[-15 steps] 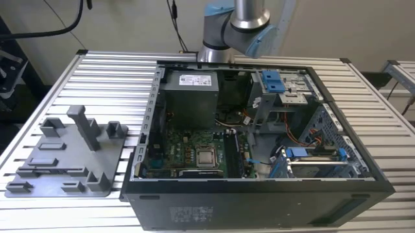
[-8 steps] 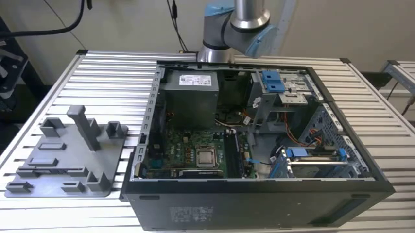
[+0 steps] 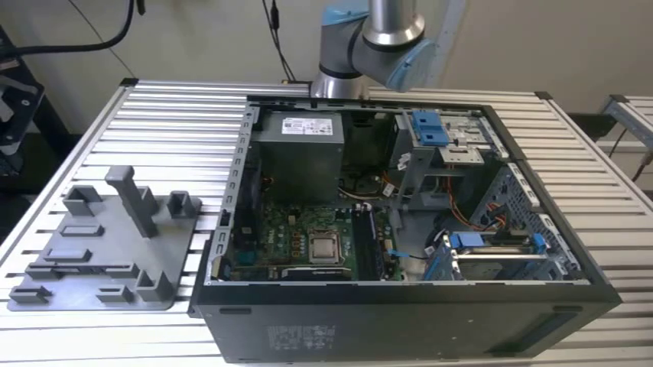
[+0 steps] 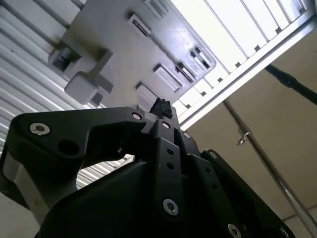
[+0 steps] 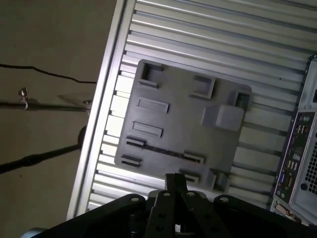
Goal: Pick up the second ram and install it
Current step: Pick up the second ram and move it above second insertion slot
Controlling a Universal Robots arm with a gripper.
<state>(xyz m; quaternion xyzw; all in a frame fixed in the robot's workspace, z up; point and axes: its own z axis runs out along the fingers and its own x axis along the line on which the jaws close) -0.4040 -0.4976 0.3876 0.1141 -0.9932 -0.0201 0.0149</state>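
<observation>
Empty, clenched-looking pincer [image 5: 176, 179] above grey holder tray [image 5: 183, 124]. Thin second ram [image 5: 163, 151] sits in slot: bad aim, pincer may knock it crooked.

A ribbed aluminium work table [image 3: 153, 115] stands before a plain beige wall [image 3: 204, 38] in the exterior view, with black cables [image 3: 274, 34] hanging down behind it. A second slatted table [image 3: 631, 115] sits near its edge at the exterior view's right. In the first wrist view, a brown floor [image 5: 49, 34] lies beyond the table's rim, crossed by a thin dark cable [image 5: 49, 73] and a metal rod [image 5: 44, 104]. Strong light glares off the slats [image 4: 233, 25] in the second wrist view.
</observation>
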